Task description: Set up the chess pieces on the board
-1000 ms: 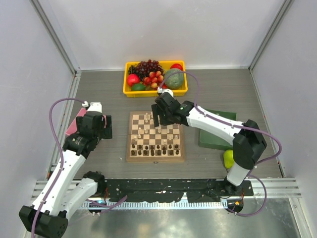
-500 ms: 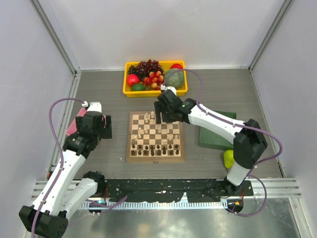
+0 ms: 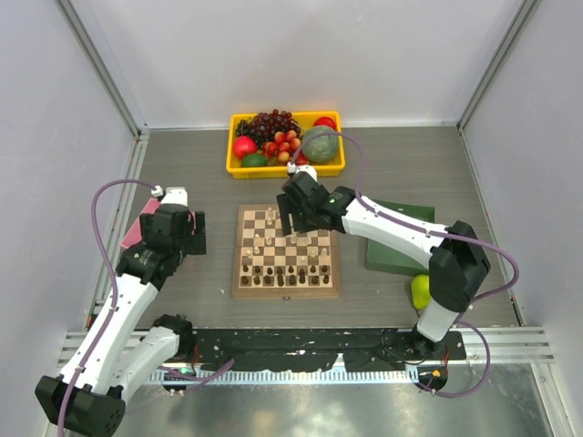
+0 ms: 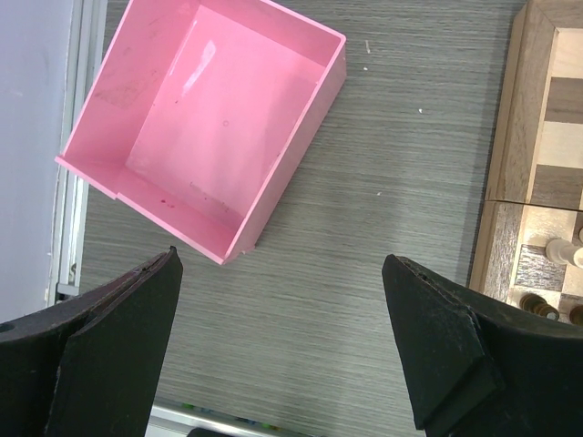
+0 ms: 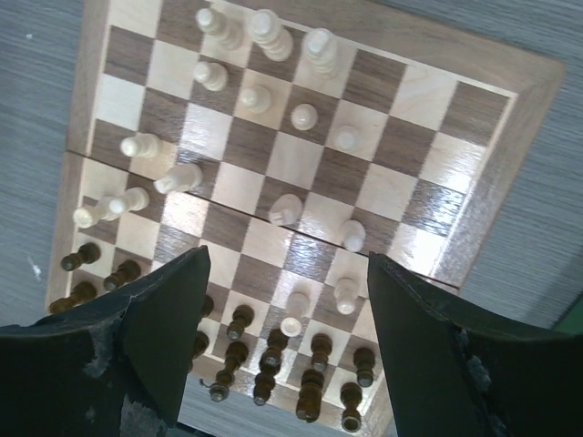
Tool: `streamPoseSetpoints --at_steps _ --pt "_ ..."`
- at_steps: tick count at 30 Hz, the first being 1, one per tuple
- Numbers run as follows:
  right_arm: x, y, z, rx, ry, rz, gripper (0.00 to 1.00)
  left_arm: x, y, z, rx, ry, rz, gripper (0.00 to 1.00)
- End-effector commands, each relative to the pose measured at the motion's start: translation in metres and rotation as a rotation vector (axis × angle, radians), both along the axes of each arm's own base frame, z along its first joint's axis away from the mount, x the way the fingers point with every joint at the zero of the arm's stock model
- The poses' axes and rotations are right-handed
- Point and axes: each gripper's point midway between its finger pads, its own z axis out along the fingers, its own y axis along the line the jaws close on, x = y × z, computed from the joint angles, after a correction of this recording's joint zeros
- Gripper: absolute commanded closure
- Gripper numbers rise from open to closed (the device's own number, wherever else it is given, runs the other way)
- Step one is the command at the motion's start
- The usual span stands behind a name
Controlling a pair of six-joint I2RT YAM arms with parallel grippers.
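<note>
A grey wood-grain tabletop [image 3: 182, 164], walled in white on three sides, carries one chessboard [image 3: 286, 291] at its middle, between the two arms. One yellow tray [image 3: 273, 172] heaped with fruit sits at the far edge. One pink tray [image 4: 219, 137] lies to the left and one dark green tray [image 3: 383, 259] to the right, with one yellow-green fruit [image 3: 420, 289] just beside its near corner. From above, the left arm hides most of the pink tray and the right arm crosses the green one.

The chess pieces [image 3: 282, 271] are all on the board. The cream chessmen [image 5: 303, 116] are scattered over the far and middle squares. Roughly fourteen can be counted from the right wrist, and one by the left edge seems tipped over, though that is hard to make out. The dark chessmen [image 5: 319, 348] stand in two rows along the near edge; the black fingers [image 5: 164, 337] cover several, so their number cannot be told.

The right gripper [image 5: 284, 273] hangs above the board, jaws well apart with nothing between them. The left gripper [image 4: 281, 273] is over bare table between the pink tray and the board, jaws spread to their widest and holding nothing. Its camera cuts the board off, showing only the left border and a strip of squares with a few chessmen.
</note>
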Motion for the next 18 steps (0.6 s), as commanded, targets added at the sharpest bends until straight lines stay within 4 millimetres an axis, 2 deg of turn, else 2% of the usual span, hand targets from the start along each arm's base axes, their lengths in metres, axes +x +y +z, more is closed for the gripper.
streamPoseSetpoints --at_steps 1,6,14,18 --pt "0.006 -0.024 0.021 -0.012 -0.077 -0.089 0.24 0.002 0.003 0.003 0.017 -0.004 0.002 0.0" --pt "-0.013 -0.048 0.009 0.001 -0.032 -0.15 0.25 0.002 0.003 0.002 0.018 -0.001 0.003 0.0" --pt "-0.032 -0.058 -0.011 -0.012 0.04 -0.151 0.33 0.002 0.002 0.002 0.016 0.004 -0.004 0.01" --pt "-0.036 -0.063 -0.025 -0.034 0.093 -0.171 0.41 0.002 0.001 0.001 0.016 0.007 -0.007 0.01"
